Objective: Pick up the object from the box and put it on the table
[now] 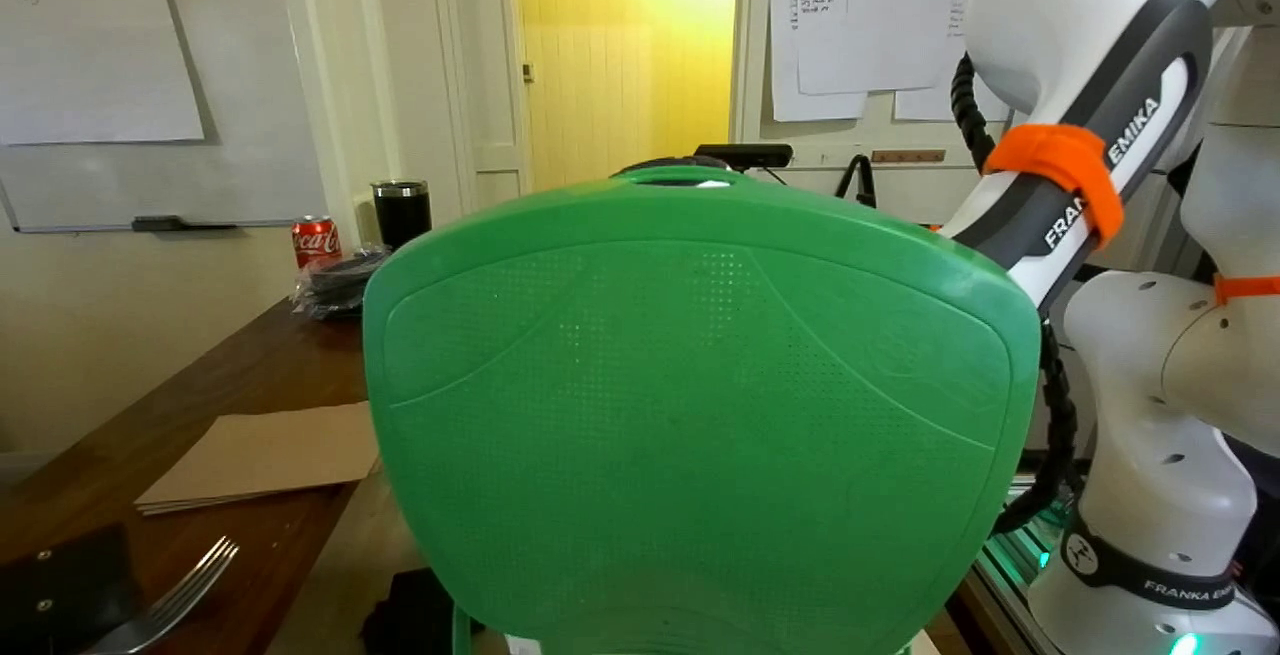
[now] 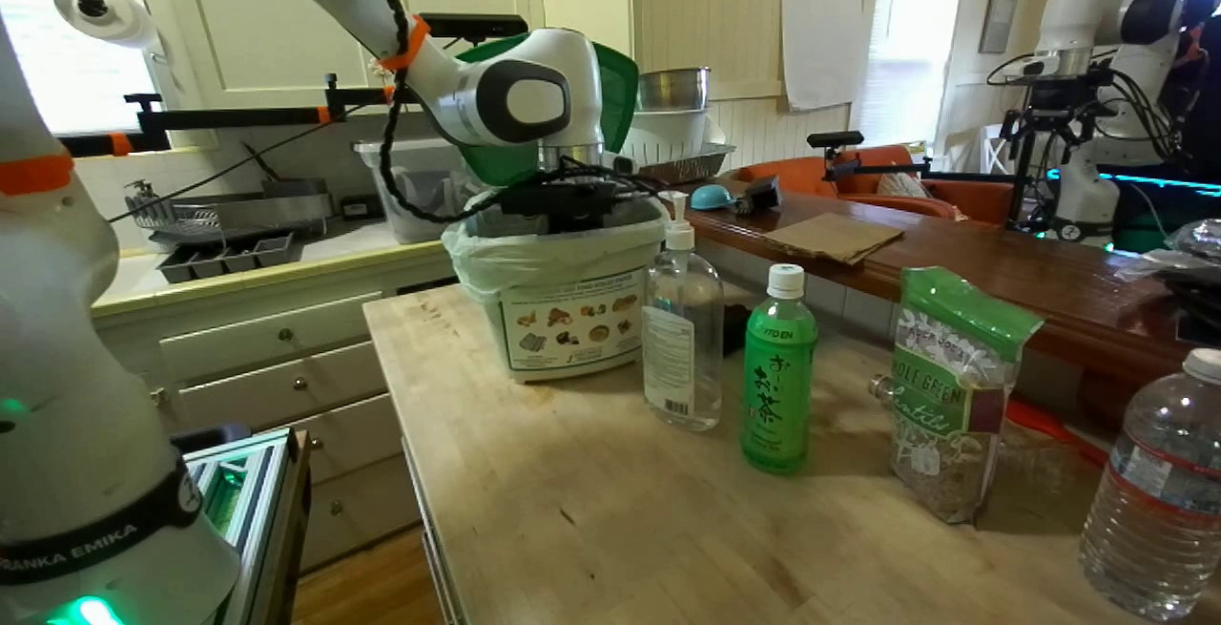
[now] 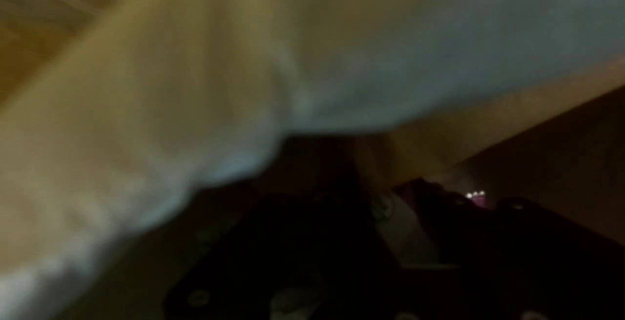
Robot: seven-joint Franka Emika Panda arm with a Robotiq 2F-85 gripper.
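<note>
The box is a white bin (image 2: 572,320) lined with a pale bag (image 2: 563,258), standing on the wooden table (image 2: 572,501). Its green lid (image 1: 700,415) stands raised and also shows in an exterior view (image 2: 618,95). My gripper (image 3: 381,200) points down inside the bin, its fingers hidden in both exterior views. In the wrist view the fingers are dark outlines, and a pale patch with a round mark (image 3: 405,227) shows between them. Whether this is the object, and whether the fingers touch it, I cannot tell. The bag's folds (image 3: 244,90) fill the upper wrist view.
A pump bottle (image 2: 682,339) stands close beside the bin. A green tea bottle (image 2: 779,377), a lentil bag (image 2: 954,406) and a water bottle (image 2: 1159,501) stand farther along the table. A raised brown counter (image 2: 954,243) holds cardboard sheets (image 2: 835,238).
</note>
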